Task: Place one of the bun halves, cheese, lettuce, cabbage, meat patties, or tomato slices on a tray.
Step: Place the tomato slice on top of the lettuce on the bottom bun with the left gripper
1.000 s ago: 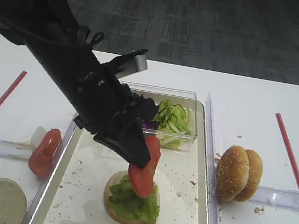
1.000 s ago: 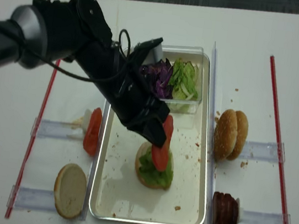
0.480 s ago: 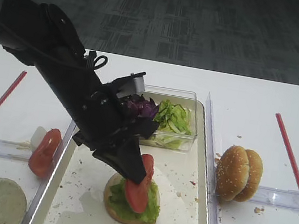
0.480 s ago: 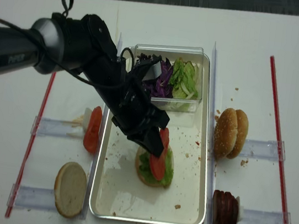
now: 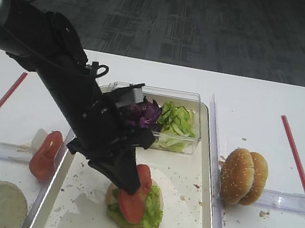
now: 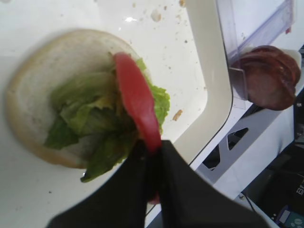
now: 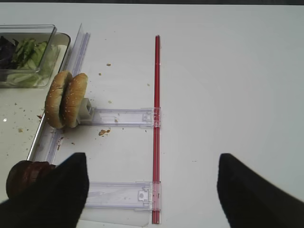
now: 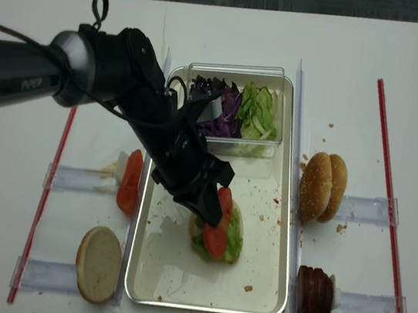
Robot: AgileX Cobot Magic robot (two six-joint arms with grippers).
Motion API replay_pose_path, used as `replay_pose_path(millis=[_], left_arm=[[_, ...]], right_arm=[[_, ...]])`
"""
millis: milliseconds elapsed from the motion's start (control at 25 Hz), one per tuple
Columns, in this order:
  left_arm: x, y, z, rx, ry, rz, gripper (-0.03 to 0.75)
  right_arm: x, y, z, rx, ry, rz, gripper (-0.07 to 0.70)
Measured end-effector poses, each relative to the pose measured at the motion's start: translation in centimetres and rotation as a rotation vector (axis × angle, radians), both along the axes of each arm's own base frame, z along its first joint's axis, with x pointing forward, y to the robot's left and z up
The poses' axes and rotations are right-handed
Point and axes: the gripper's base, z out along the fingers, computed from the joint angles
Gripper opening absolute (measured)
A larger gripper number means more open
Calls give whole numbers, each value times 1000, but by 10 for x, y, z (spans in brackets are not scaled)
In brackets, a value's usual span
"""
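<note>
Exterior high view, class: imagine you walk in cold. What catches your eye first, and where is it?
The black left gripper reaching over the middle of the tray, shut on a bright red tomato slice above a lettuce-topped bun half. Next, the clear box of purple cabbage and green leaves at the tray's far end.

Set high: one view facing across the table from the near side, the other looking almost straight down, both sharing the tray [image 5: 203,175] and the left pincer [image 5: 128,187] over it. Mounted close behind that pincer [image 6: 151,156], looking along its shut tips at the tomato slice [image 6: 137,107] just ahead. Mounted behind the right pincer [image 7: 152,185], looking down at bare table, catching the buns [image 7: 66,99] up and to its left, seen also in both high views.
</note>
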Motion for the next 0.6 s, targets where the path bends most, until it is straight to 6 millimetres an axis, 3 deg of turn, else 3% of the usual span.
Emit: replay_pose_path(millis=[160, 360, 600], left_arm=[[0, 2, -2, 31, -1, -7, 75], [0, 3, -2, 33, 1, -7, 179], [0, 3, -2, 38, 11, 6, 429]], right_arm=[[0, 0, 0, 0, 0, 0, 589], [0, 0, 0, 0, 0, 0, 589], [0, 0, 0, 0, 0, 0, 589]])
